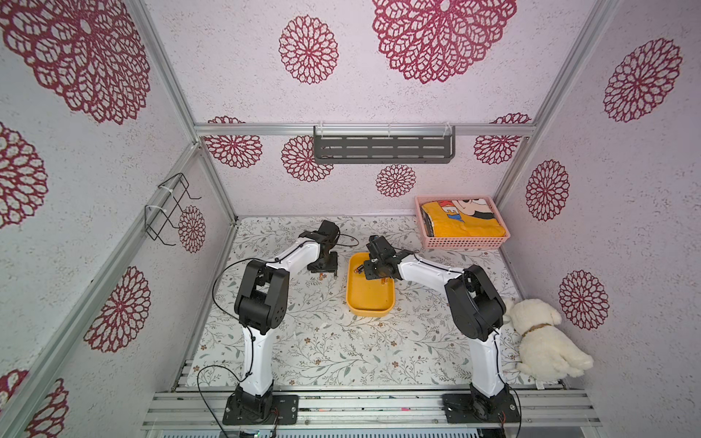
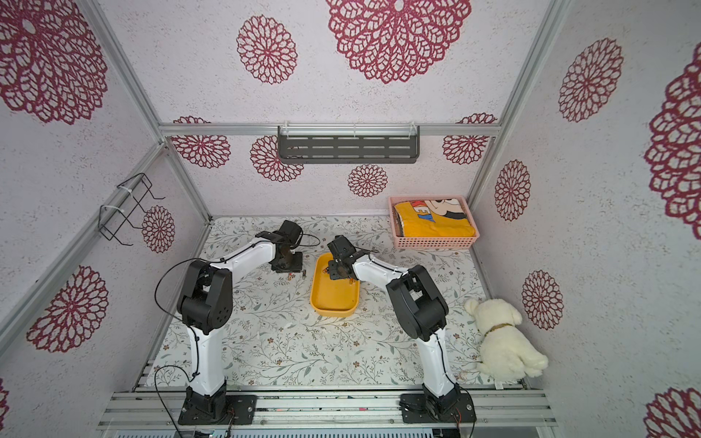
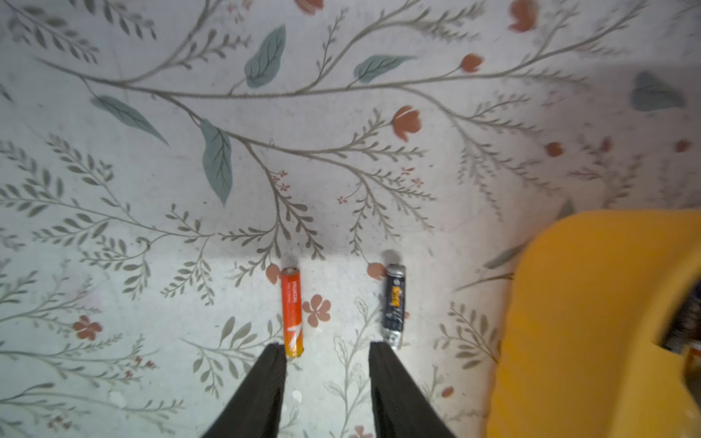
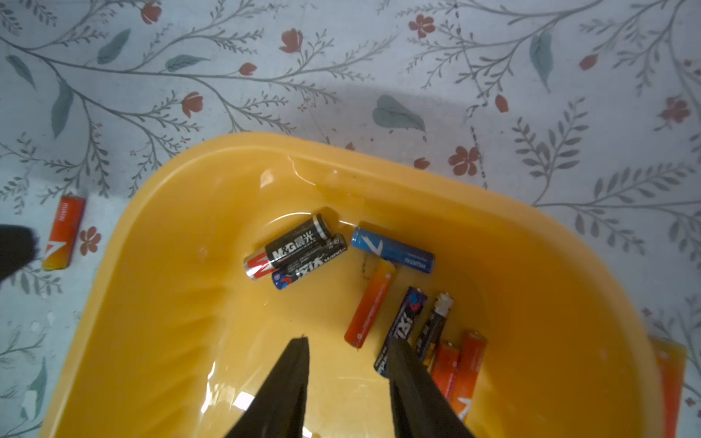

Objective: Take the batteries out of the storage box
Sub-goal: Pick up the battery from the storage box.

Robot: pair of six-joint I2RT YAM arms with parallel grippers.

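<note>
Now | right gripper (image 4: 349,339): jaws apart, empty, over shallow yellow-orange plastic tub (image 4: 182,197) | slim orange battery (image 4: 370,303) just ahead: best straddled crosswise, clenched gently | left gripper (image 3: 326,343): jaws apart, empty

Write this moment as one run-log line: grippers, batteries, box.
left gripper: open, above table | right gripper: open, above box | on table: orange battery, black battery | in box: several batteries

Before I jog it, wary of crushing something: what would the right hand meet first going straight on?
Probably the orange battery lying just ahead of the right hand, inside the storage box; depth is unclear.
</note>
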